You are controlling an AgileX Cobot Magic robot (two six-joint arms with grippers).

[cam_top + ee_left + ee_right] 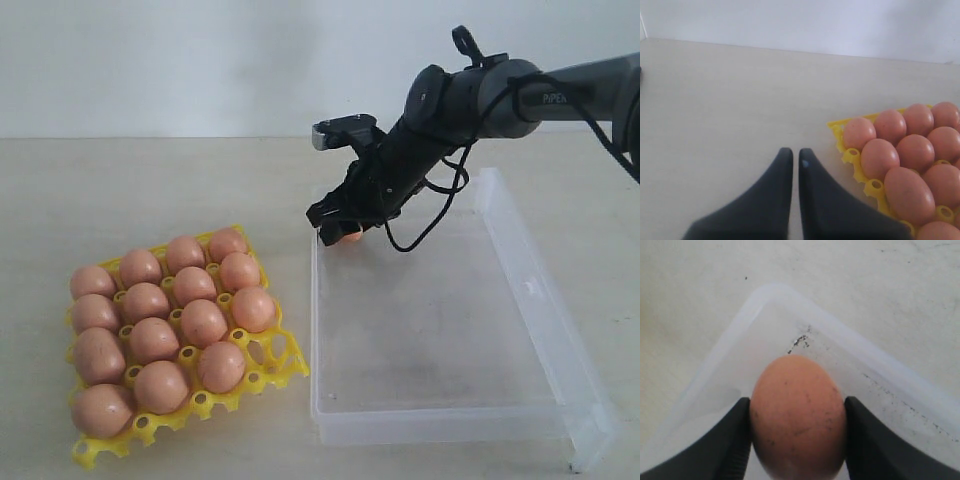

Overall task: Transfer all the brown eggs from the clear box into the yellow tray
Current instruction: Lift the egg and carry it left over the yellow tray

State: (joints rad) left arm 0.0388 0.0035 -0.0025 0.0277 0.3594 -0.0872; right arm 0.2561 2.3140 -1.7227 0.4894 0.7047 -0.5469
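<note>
The yellow tray (pixel 284 372) lies on the table at the left, and several brown eggs (pixel 203 322) fill most of its cells. To its right stands the clear box (pixel 520 260). My right gripper (pixel 343 235) is at the box's far left corner, shut on a speckled brown egg (pixel 797 415) with a finger pressed against each side. That same egg (pixel 350 237) peeks out orange below the fingers in the exterior view. My left gripper (pixel 792 152) is shut and holds nothing; it hovers over bare table beside the yellow tray (pixel 855 160). The left arm does not show in the exterior view.
The box's lid flap (pixel 592 440) hangs along its right side. The tray has one vacant cell (pixel 268 352) at its near right corner. Black cables (pixel 440 205) loop under the right arm above the box.
</note>
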